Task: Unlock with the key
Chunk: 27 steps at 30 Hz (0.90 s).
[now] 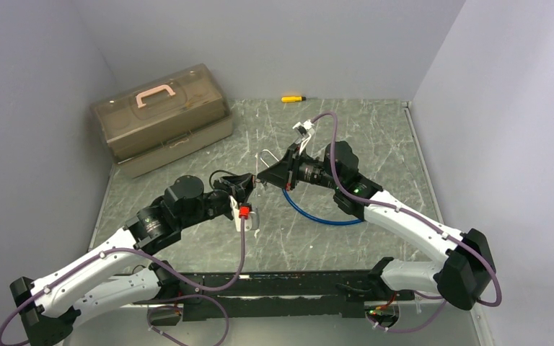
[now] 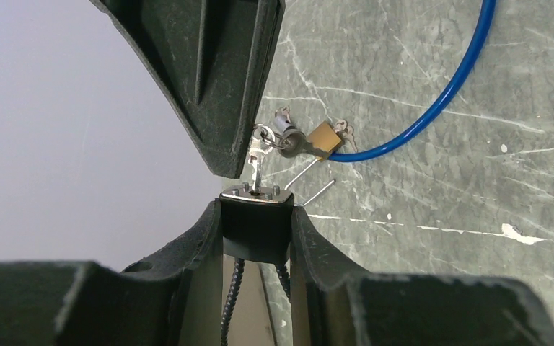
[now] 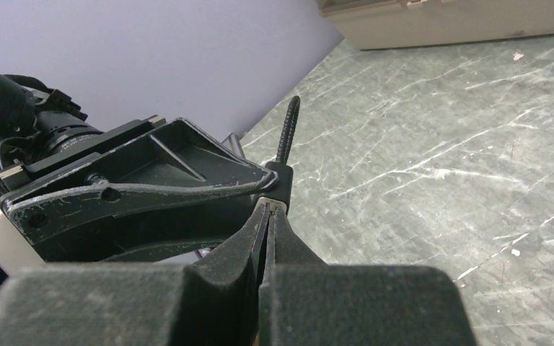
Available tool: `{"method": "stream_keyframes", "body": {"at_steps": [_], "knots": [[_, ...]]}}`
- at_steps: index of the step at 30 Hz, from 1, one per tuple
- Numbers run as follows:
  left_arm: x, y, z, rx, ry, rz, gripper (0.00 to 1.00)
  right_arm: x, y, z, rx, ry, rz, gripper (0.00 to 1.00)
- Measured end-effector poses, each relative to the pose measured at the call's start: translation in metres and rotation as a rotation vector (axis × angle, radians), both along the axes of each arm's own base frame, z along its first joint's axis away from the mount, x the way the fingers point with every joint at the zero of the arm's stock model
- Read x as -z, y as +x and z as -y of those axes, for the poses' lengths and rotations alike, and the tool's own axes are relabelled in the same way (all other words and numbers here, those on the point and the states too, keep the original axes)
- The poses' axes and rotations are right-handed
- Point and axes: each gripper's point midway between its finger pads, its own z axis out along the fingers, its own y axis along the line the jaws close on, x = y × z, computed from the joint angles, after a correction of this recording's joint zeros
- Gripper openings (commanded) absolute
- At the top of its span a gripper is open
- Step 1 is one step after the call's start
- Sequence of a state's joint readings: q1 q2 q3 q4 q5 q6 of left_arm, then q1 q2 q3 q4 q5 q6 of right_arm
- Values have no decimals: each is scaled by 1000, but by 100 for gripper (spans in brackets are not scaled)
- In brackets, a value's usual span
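Left wall [image 1: 36, 108]: plain, smooth and pale grey, standing well left of the black lock, with the left arm's elbow filling much of the room between.
Toolbox [image 1: 162, 119]: translucent brown plastic, a rounded rectangle with a pink handle; back and left of the black lock, against the left wall, with bare table between box and lock.
Left gripper [image 2: 256, 225]: matte black, grainy fingers narrowed onto the black lock from both sides, holding it above the table.
Black lock [image 2: 256, 216]: small squared black body with a silvery riveted face and two braided cords running down out of it between the fingers.
Key [image 2: 257, 175]: thin bright metal, standing in the lock's face with a ring at its head; depth of seating hard to judge from here.
Right gripper [image 3: 267, 216]: fingers pressed flat together just above the black lock, apparently pinching the key's head, which the fingertip mostly hides.
Brass padlock [image 2: 322, 138]: lying on the table right of the black lock and apart from it, small keys beside it.
Screwdriver [image 1: 293, 98]: yellow handle, far behind the black lock at the back wall.
Blue cable [image 1: 324, 216]: glossy loop flat on the table, right of the black lock.
Table [image 1: 375, 144]: grey-green, marbled and scratched; open floor right of the black lock out to the right wall [image 1: 505, 108].
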<state>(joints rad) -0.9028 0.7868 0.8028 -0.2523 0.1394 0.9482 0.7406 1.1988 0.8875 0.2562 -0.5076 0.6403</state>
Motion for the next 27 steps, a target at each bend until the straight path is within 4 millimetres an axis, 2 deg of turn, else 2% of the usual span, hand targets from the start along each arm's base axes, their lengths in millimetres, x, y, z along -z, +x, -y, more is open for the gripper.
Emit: {"method": "stream_keyframes", "body": {"at_steps": [11, 27], "knots": [[5, 6, 3, -21, 15, 36, 0, -5, 2, -2, 3, 26, -5, 0], [-6, 15, 2, -75, -33, 52, 0, -9, 4, -3, 14, 53, -1, 0]]}}
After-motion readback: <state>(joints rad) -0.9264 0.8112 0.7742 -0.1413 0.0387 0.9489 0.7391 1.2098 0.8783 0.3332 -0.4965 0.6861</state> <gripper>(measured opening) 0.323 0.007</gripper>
